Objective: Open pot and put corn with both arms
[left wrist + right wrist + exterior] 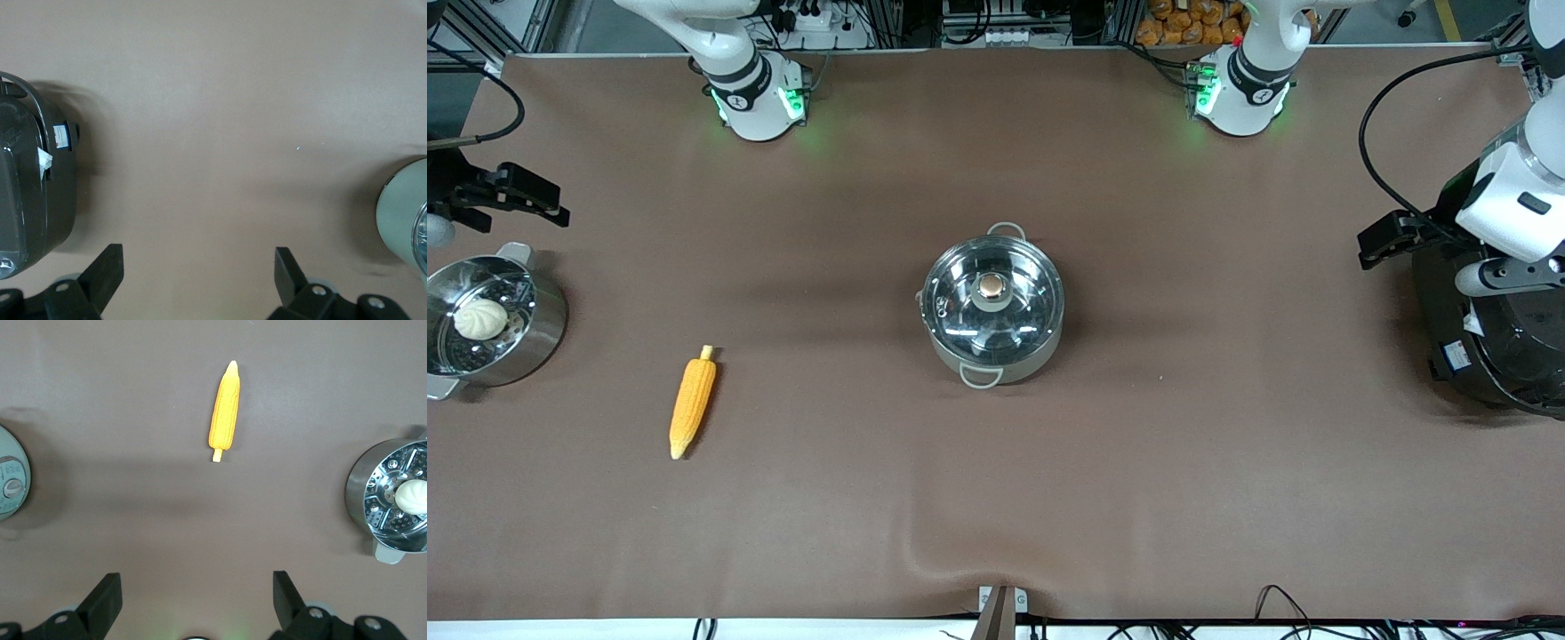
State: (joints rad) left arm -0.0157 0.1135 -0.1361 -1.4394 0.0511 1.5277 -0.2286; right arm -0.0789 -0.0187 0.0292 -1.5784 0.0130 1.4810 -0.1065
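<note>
The pot (pixel 992 302) sits mid-table with its glass lid (pixel 993 294) on and the tan knob (pixel 991 285) at the lid's centre; one loop handle points toward the front camera, its twin toward the robots' bases. The corn (pixel 693 403) lies flat on the brown cloth (pixel 1138 462) toward the right arm's end of the table, nearer the front camera than the pot and well apart from it, pale stub end toward the bases and tapered tip toward the camera. The right gripper (pixel 511 197) hangs at the right arm's end of the table, over the cloth just beside the steamer (pixel 489 322) (the one holding a white bun (pixel 480 318)); in the right wrist view its fingers (pixel 101 600) are spread wide with nothing between them, and the corn lies well ahead of them, untouched, with the steamer off to one side and the pot's rim just showing at the other edge. The left gripper (pixel 1392 236) hangs at the left arm's end, over the rim of the black cooker (pixel 1494 338); its fingers (pixel 104 272) are likewise spread and empty, with bare cloth between them, the cooker close at one side and the pot's wall at the other, well apart from it.
</note>
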